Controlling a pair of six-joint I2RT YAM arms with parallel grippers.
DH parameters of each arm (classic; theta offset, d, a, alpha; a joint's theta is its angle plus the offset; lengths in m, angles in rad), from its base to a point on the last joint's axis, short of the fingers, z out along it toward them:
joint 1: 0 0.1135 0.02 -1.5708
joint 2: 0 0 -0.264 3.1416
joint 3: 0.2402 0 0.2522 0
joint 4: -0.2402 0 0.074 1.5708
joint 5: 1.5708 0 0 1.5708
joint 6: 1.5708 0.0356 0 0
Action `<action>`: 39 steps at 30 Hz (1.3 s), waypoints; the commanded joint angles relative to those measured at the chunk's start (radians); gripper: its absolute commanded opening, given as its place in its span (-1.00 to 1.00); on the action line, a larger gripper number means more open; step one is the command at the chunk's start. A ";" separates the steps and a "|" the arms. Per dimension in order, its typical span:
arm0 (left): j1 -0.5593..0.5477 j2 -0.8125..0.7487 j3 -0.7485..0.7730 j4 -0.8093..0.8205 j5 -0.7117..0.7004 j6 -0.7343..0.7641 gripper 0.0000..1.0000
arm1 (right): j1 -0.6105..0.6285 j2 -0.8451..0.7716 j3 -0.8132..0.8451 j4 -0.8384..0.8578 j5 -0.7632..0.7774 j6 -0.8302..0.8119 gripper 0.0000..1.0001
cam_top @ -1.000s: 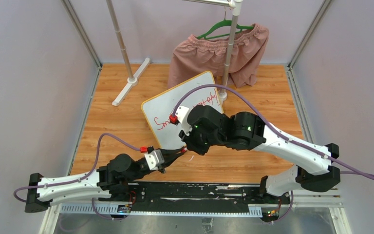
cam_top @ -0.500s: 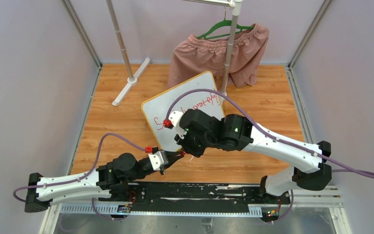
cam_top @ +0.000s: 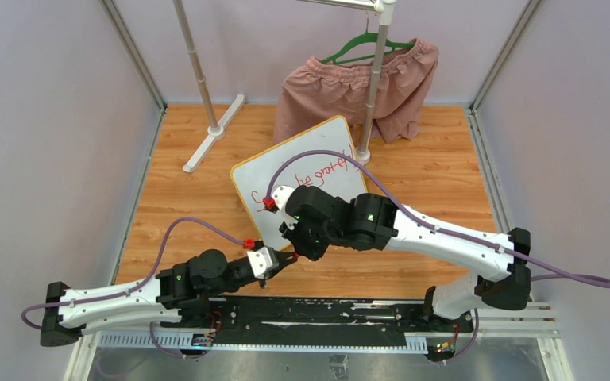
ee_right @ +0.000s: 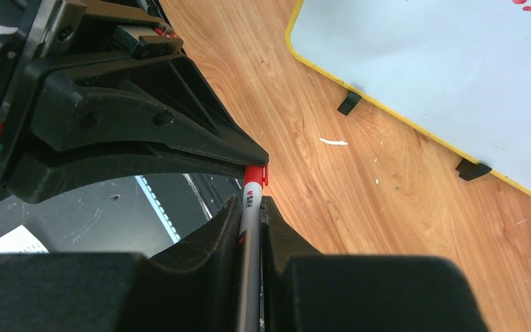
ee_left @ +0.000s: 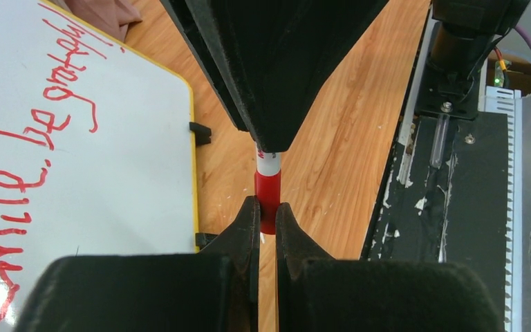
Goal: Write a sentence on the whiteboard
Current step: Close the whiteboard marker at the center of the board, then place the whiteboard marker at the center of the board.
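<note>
On the wooden bench we count one whiteboard, lying flat in the middle, just beyond the two arms. Its long axis runs on a slant from near left to far right. Two small black clip feet stick out from its near yellow edge.

One sentence in red cursive follows that same slant. We read "Smile" and "be grat" in the left wrist view, and the rest runs on toward the board's far right end in that view. In the top view the right arm and its cable cover the first word.

We see one marker and one red cap, held in the air over bare wood near the board's near edge, clear of the board. The left claw is clenched on the cap. The right claw grasps the marker's barrel. The two claws meet tip to tip. The marker's long axis runs straight from one claw to the other, cap end toward the left claw. The cap covers the writing end, but we cannot tell whether it is fully seated.

At the back stands one clothes rack. One green hanger on it carries one pair of pink shorts.
</note>
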 commanded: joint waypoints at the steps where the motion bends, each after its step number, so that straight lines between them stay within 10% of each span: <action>1: -0.013 -0.058 0.132 0.440 0.113 -0.013 -1.00 | 0.019 0.085 -0.063 0.111 -0.051 0.061 -1.00; 13: -0.013 -0.093 0.062 0.372 0.066 -0.036 -1.00 | 0.016 -0.005 -0.082 0.145 -0.007 0.097 -0.92; 23: -0.013 -0.031 -0.038 0.225 -0.046 -0.113 -1.00 | 0.017 -0.217 -0.087 0.118 0.072 0.171 0.85; 31: -0.013 0.317 0.049 0.106 -0.053 -0.210 -1.00 | 0.017 -0.579 -0.225 0.113 0.451 0.188 0.89; 39: -0.014 0.933 0.461 -0.287 -0.126 -0.324 -1.00 | 0.017 -0.858 -0.321 0.182 0.676 0.142 0.81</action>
